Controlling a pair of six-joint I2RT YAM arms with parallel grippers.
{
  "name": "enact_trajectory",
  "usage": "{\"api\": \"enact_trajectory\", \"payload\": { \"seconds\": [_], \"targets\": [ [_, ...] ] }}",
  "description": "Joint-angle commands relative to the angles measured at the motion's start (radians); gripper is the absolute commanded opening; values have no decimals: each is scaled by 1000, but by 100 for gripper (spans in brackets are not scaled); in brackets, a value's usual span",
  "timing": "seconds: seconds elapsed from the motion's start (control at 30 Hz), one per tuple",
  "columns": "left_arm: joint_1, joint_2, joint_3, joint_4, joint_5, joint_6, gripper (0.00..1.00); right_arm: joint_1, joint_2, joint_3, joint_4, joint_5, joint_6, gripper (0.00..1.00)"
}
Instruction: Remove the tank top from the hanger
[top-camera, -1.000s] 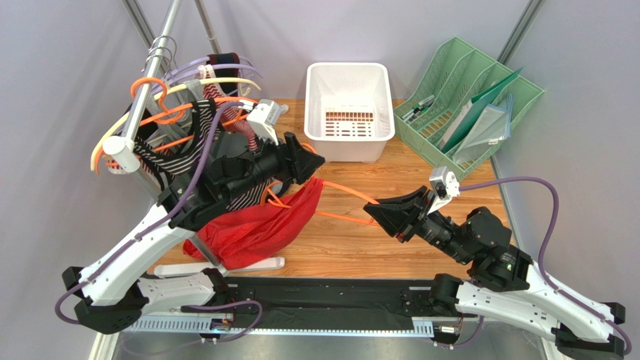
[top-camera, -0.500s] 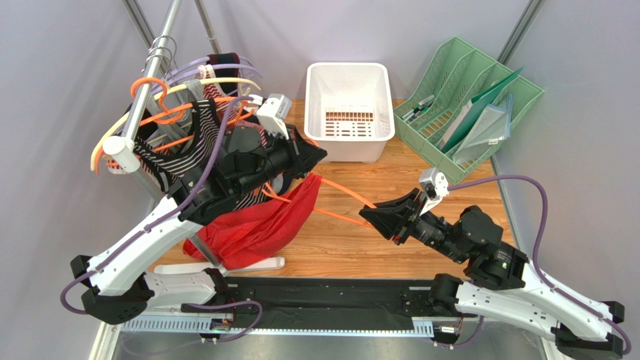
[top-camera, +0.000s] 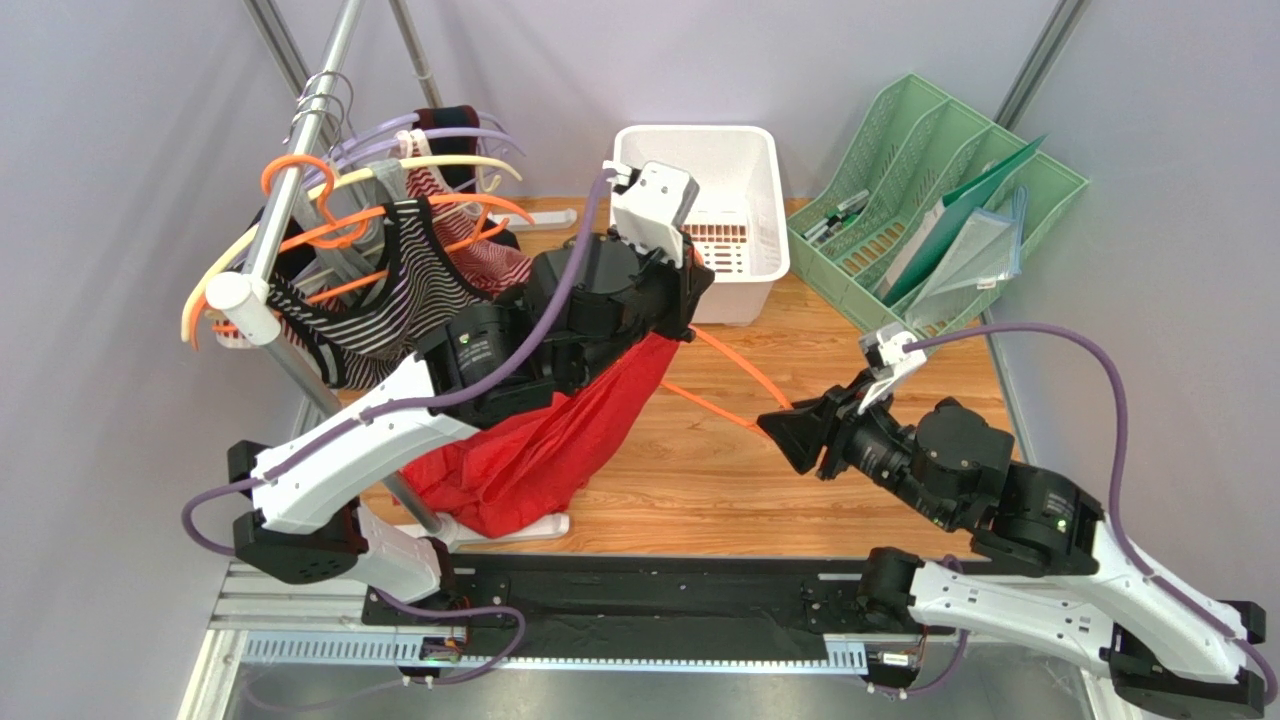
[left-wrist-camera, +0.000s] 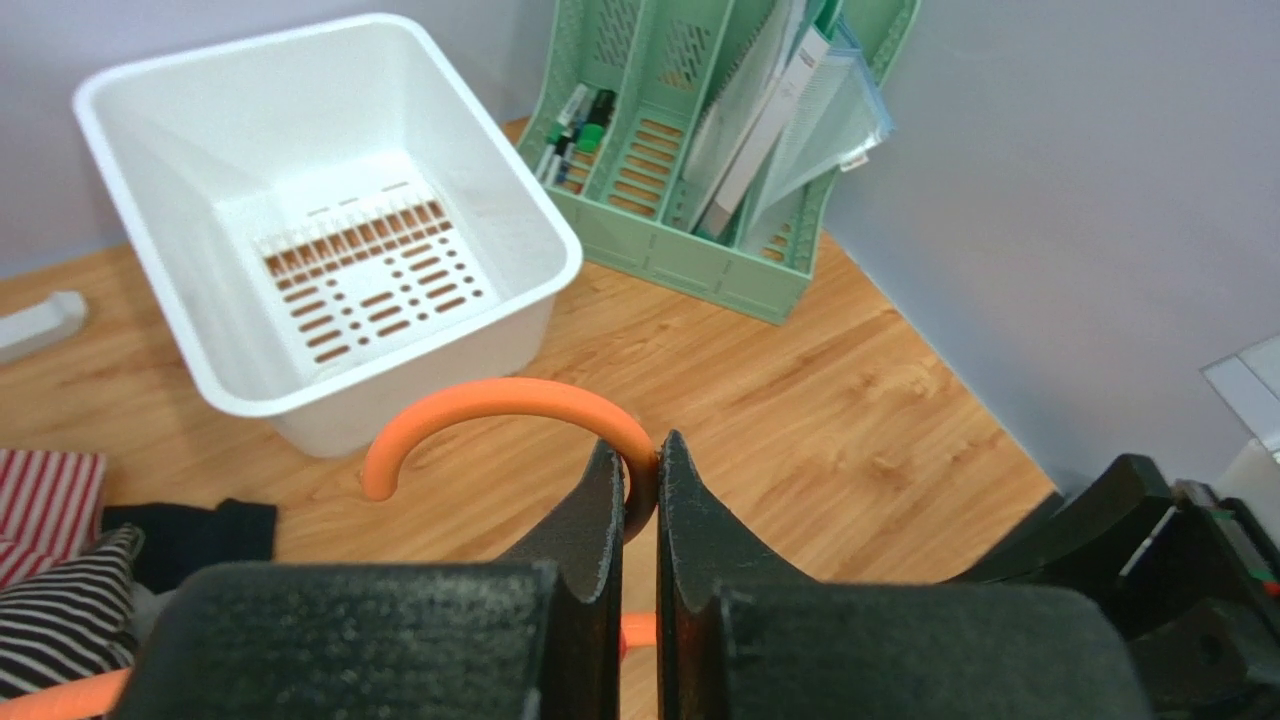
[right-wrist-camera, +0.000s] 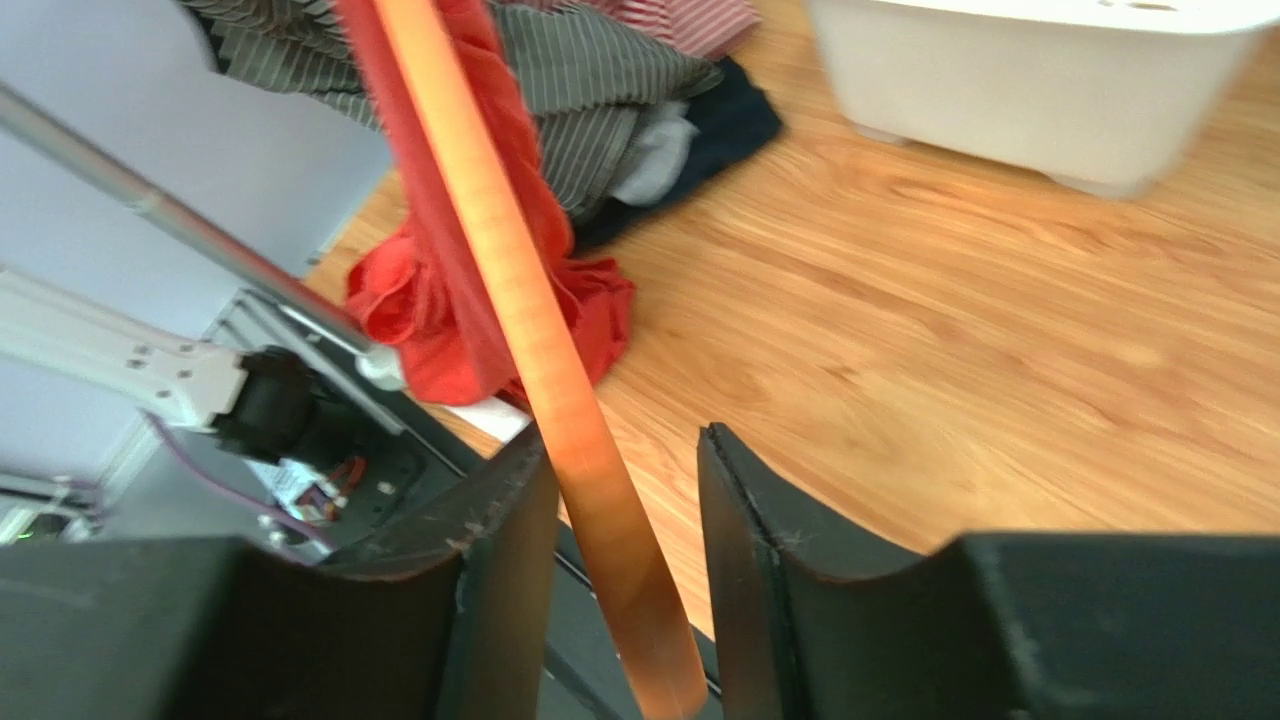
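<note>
Red fabric of the sleeveless tank top (top-camera: 556, 443) is seen draped from the orange plastic hanger (left-wrist-camera: 511, 396), which is held above the wooden surface (top-camera: 706, 480), beside the metal clothes rail (top-camera: 301, 135). The hanger's hook is pinched by the closed left claw (left-wrist-camera: 657, 477). One hanger arm is straddled by the right claw (right-wrist-camera: 619, 447), its jaws standing apart around it. The garment is judged not yet freed: its strap remains to be slid off. No brand or writing can be read; a sticker (top-camera: 478, 339) on the left arm is too small.
</note>
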Motion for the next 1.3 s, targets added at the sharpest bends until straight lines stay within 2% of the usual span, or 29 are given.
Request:
{"api": "enact_trajectory", "payload": {
  "seconds": [0.0,0.07,0.1,0.17,0.37,0.47,0.57,0.63,0.7,0.8,0.87,0.93,1.1,1.27],
  "targets": [
    [-33,25,99,31,-193,117,0,2,39,152,-288,174,85,44],
    [-34,33,108,39,-236,126,0,1,54,214,-360,210,94,47],
    [-33,36,109,47,-247,135,0,0,64,226,-373,214,91,61],
    [-33,39,109,51,-283,135,0,2,71,248,-362,214,80,71],
    [-34,39,105,44,-363,129,0,2,176,312,-192,60,-12,71],
    [-34,33,103,31,-382,131,0,15,284,375,-129,-23,-43,64],
    [-36,11,80,27,-382,138,0,84,353,436,-105,15,-99,64],
    [-34,-28,35,39,-356,144,0,97,361,432,-73,64,-118,69],
    [-34,-82,-1,65,-268,144,0,98,360,409,-40,67,-133,75],
    [-36,-148,-53,61,-123,125,0,95,366,351,58,21,-204,78],
    [-34,-200,-101,61,-9,108,0,97,377,323,122,-42,-259,77],
    [-36,-234,-149,59,67,82,0,95,412,324,151,-124,-291,70],
    [-34,-334,-239,82,131,51,0,94,461,318,246,-297,-325,52],
    [-36,-381,-269,81,150,29,0,92,453,271,349,-371,-334,52]
  ]
}}
